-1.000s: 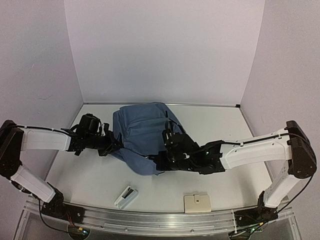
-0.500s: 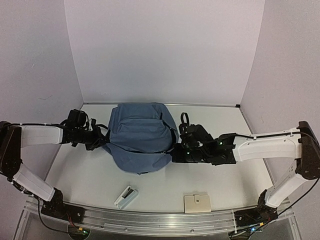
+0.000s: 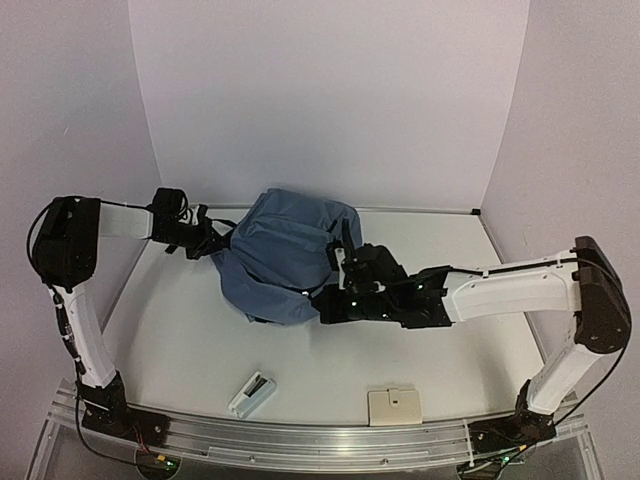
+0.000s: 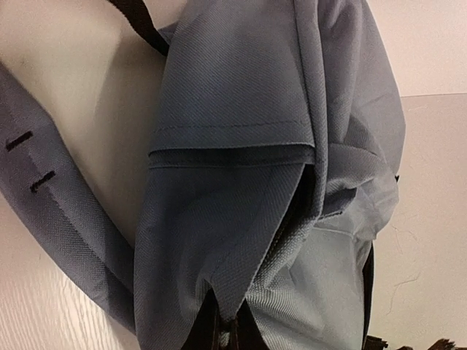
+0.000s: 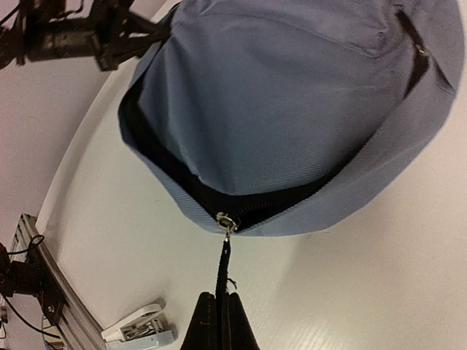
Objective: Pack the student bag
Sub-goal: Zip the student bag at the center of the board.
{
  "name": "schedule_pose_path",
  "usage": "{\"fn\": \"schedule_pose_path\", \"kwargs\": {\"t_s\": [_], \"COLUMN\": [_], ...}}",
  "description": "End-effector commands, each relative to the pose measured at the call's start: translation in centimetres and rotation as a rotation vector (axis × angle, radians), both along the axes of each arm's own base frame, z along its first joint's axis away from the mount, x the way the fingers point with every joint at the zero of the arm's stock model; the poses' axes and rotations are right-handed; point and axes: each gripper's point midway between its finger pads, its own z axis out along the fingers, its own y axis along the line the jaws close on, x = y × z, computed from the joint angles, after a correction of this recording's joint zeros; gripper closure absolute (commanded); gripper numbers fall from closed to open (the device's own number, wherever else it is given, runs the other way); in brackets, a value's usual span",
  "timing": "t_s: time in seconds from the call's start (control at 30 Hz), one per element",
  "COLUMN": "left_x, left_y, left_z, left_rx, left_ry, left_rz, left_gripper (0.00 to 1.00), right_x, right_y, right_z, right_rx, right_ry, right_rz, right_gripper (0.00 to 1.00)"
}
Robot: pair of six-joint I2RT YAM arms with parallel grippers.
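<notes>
Student bag (image 3: 285,250) sits mid-table (image 3: 180,340). Its 9 o'clock edge is pinched by left gripper (image 3: 220,246) as anchor. Zipper pull (image 5: 225,262) at 5 o'clock is clamped by right gripper (image 5: 219,310), likely so the zip is tensioned.

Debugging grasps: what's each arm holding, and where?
The right fingers pinch the student bag's zipper pull; the left fingers grip a fabric fold at its side.

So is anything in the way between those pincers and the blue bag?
Nothing visible. The right pincer is pinching the black zipper pull cord of the slate-blue fabric backpack, and the left pincer appears clamped on its fabric edge.
</notes>
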Motion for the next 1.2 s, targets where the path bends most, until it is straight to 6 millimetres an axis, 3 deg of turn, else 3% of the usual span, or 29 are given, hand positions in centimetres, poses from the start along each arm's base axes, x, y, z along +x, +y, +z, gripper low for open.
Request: {"fn": "schedule_pose_path", "kwargs": {"t_s": [0.0, 0.13, 0.23, 0.27, 0.4, 0.47, 0.53, 0.83, 0.97, 1.17], "left_x": [6.7, 7.2, 6.8, 6.5, 4.2, 2.1, -0.6, -13.3, -16.2, -17.5], "left_y": [0.8, -1.0, -0.6, -0.1, 2.6, 3.6, 3.8, 0.3, -1.0, -3.6], "left_z": [3.8, 4.3, 5.1, 5.5, 7.8, 8.6, 8.7, 3.7, 2.8, 2.6], "left_rx": [0.025, 0.055, 0.088, 0.109, 0.231, 0.261, 0.250, 0.169, 0.131, 0.069], "left_ry": [-0.245, -0.267, -0.279, -0.282, -0.281, -0.258, -0.217, 0.041, 0.090, 0.093], "left_rz": [0.015, -0.037, -0.019, -0.003, 0.095, 0.138, 0.166, 0.205, 0.215, 0.176], "left_gripper": [1.00, 1.00, 0.91, 0.83, 0.36, 0.23, 0.17, 0.10, 0.10, 0.10], "right_x": [-5.8, -8.4, -8.2, -7.9, -7.1, -6.8, -6.5, -5.4, -5.6, -5.5], "right_y": [6.2, 9.9, 11.0, 11.0, 10.9, 11.0, 11.4, 12.5, 12.9, 13.1], "right_z": [1.0, 0.8, 0.9, 0.9, 1.3, 1.5, 1.4, 0.8, 0.1, -0.7], "right_rx": [0.102, 0.147, 0.157, 0.157, 0.154, 0.150, 0.145, 0.128, 0.118, 0.108], "right_ry": [0.035, 0.053, 0.049, 0.044, 0.012, -0.005, -0.016, -0.044, -0.035, -0.026], "right_rz": [0.229, 0.306, 0.288, 0.275, 0.236, 0.230, 0.228, 0.211, 0.227, 0.225], "right_gripper": [1.00, 1.00, 1.00, 1.00, 1.00, 1.00, 1.00, 1.00, 1.00, 1.00]}}
